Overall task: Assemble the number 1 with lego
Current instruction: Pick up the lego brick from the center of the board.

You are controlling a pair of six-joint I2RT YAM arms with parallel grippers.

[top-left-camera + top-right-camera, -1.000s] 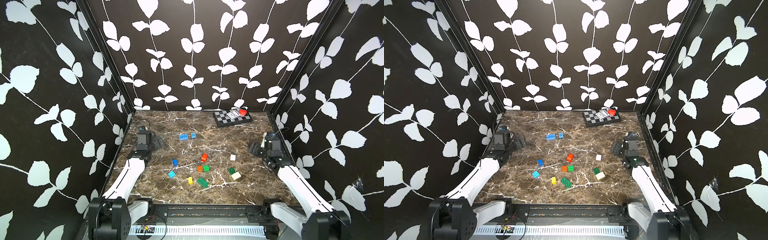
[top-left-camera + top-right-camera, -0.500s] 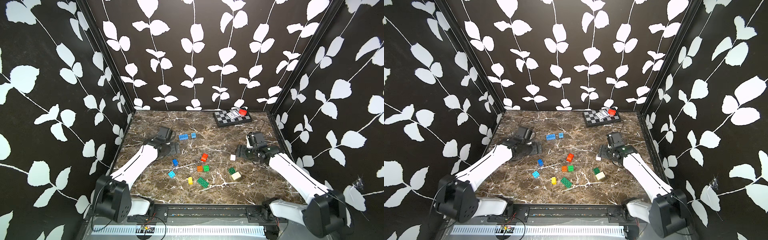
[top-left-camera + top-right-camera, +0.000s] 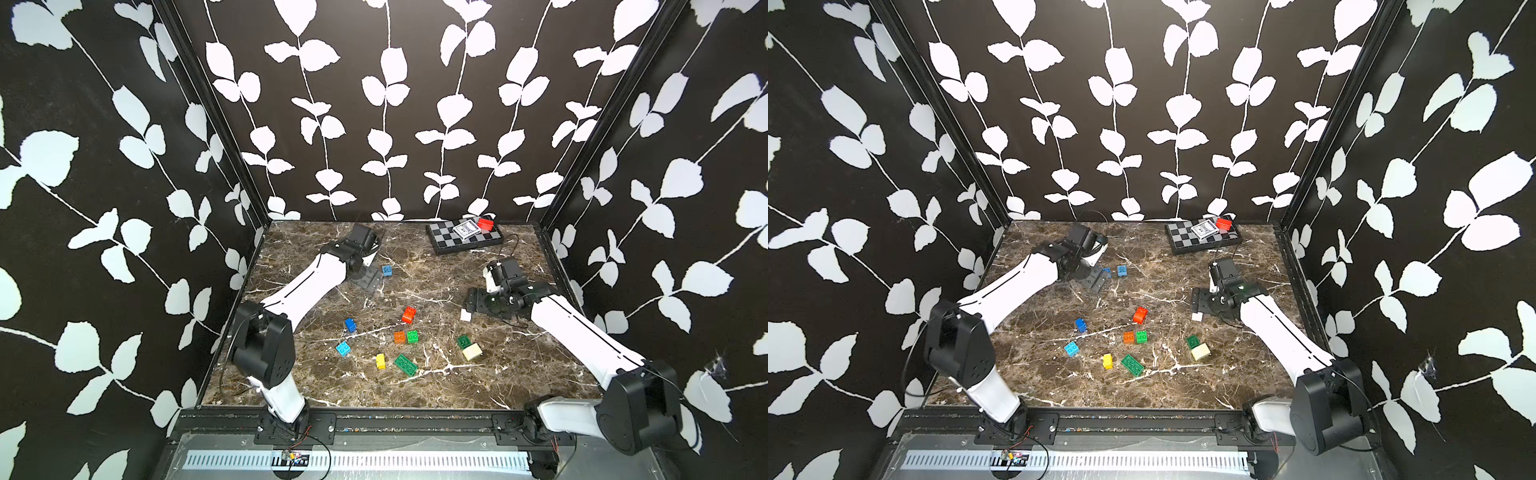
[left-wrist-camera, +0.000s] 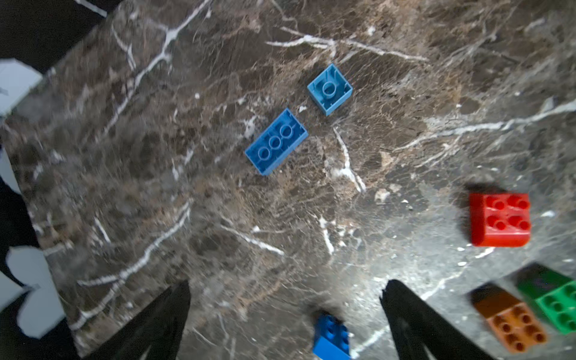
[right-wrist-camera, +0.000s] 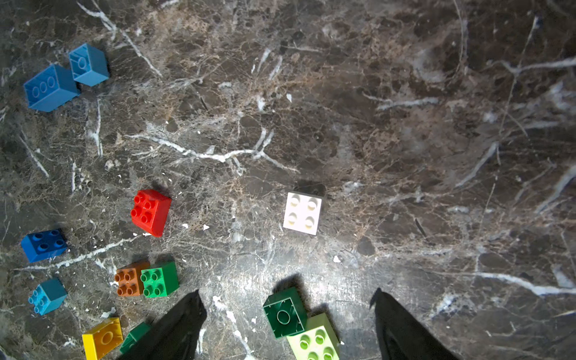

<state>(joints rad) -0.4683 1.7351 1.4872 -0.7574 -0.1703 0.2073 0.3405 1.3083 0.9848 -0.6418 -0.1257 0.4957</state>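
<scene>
In wrist views, oblong blue brick (image 4: 276, 141) whole; top view, left hand (image 3: 368, 281) masks.

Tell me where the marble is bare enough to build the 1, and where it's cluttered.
Bare: the front strip of the table between the green oblong brick and the front rail; also the band between the small rear blue brick, the loose red brick and the chessboard. Crowded: the centre, from the light blue brick across to the cream brick.
</scene>
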